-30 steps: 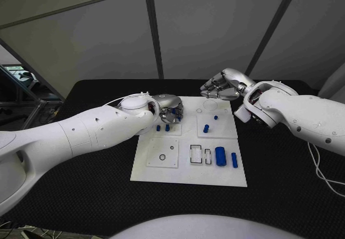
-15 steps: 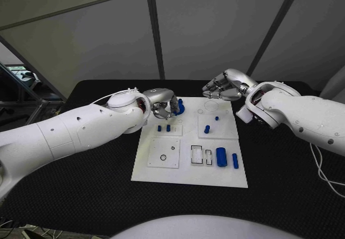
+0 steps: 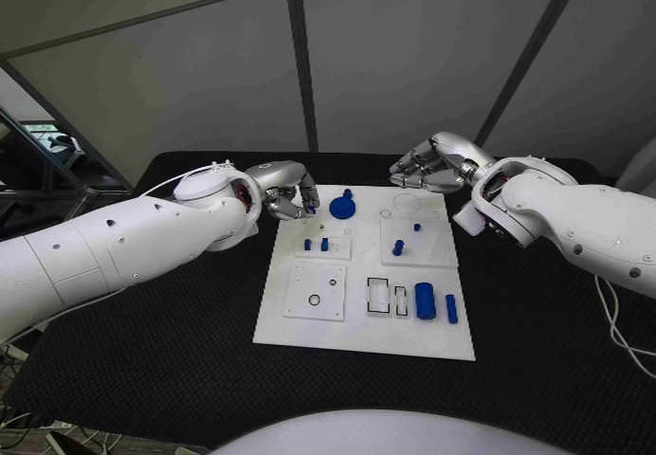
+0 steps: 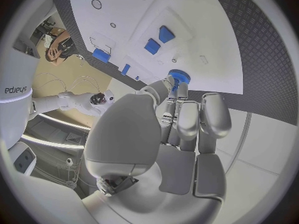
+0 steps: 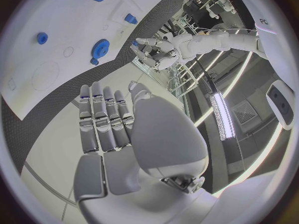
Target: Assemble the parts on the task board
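- Our left silver hand [image 3: 290,197], fingers curled, holding a small blue peg, sits just beside the blue toothed plastic gear [image 3: 342,205] on the white task board [image 3: 315,332].
- Right silver hand [image 3: 432,167] hovers empty, fingers loosely curled.
- We should seat the gear squarely.

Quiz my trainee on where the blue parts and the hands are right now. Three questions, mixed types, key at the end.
1. Fill in: the blue toothed wheel lies on the white task board at its far edge, nearest the ___ hand.
2. True or false: the right hand holds the toothed wheel.
3. Pick one: the thick blue cylinder is
A. lying beside the slim blue bar in the board's near half
B. standing upright at the board's far edge
C. off the board, on the black table

Key:
1. The left hand.
2. False; it hangs past the board's far right corner with nothing in it.
3. A.
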